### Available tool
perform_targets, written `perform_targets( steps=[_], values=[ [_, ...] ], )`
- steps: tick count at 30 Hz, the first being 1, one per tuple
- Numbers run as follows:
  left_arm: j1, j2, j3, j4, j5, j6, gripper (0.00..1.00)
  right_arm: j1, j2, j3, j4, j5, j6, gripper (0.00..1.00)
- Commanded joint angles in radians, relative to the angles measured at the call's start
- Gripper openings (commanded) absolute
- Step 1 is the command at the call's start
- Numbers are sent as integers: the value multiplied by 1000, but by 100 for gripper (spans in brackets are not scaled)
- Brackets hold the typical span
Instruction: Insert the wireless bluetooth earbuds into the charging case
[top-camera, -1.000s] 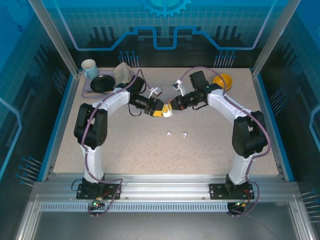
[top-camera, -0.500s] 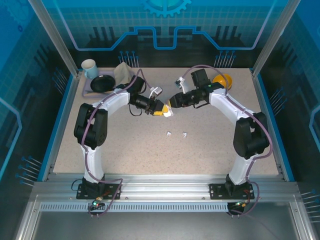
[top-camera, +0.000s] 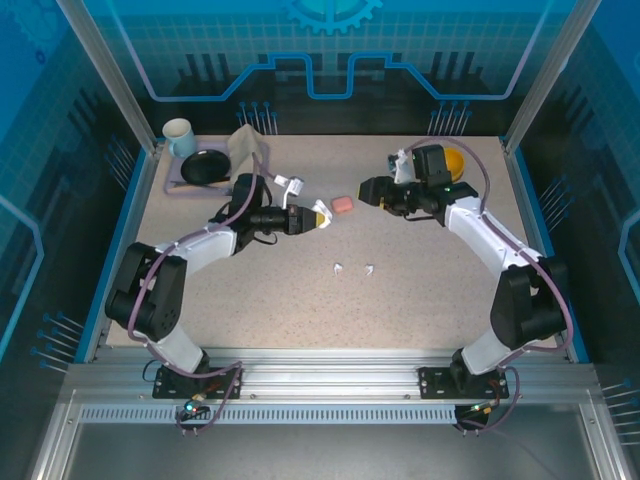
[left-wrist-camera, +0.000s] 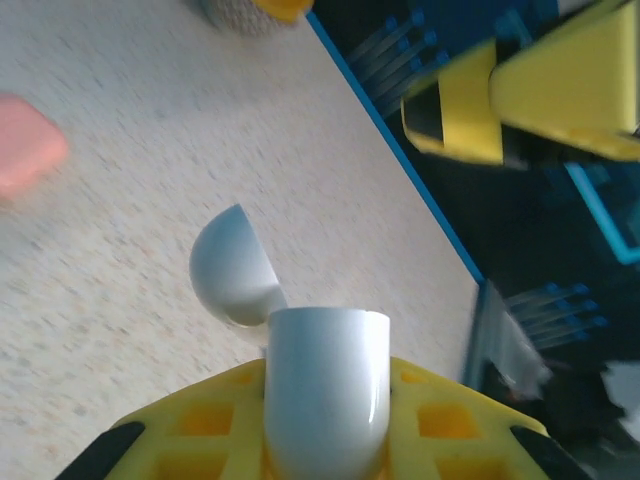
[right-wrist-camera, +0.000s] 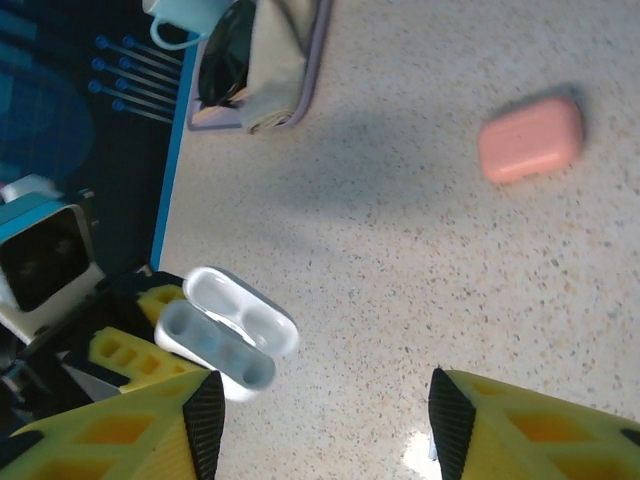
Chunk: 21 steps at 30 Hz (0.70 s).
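Case open, earbuds waiting.
Overhead: my left pincer (top-camera: 312, 217) clamps the white charging case (top-camera: 322, 211); two white earbuds (top-camera: 339, 268) lie off to its side, nearer me. Left wrist: the case gapes, so I hold it level. Right wrist: my right pincer (right-wrist-camera: 320, 420) spreads wide, empty, pink case (right-wrist-camera: 530, 138) ahead; it should pinch one earbud gently.

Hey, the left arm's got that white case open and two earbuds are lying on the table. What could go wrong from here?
1. The left end effector pinches the white case by its base only, lid open; pressing an earbud in could twist it or make it slip.
2. The white earbuds are tiny against the open right end effector, which could flick one away across the table.
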Motion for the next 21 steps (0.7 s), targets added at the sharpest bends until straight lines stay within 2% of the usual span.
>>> perform_targets(
  steps=[1,5,7,13,21],
  values=[
    [-16,-29,-101,442,-172,-52,0,14,-66,-50,91,23,117,59],
    [-54,-21,-214,739,-291,-63,0,28,-88,-82,151,11,181,60],
    [-82,-16,-234,817,-321,-62,0,41,-81,-85,187,-11,210,61],
    [-143,-11,-243,932,-342,-94,0,67,-49,-83,273,-46,241,61],
    [-147,-21,-263,984,-318,-127,0,65,-35,-110,427,-125,239,55]
  ],
)
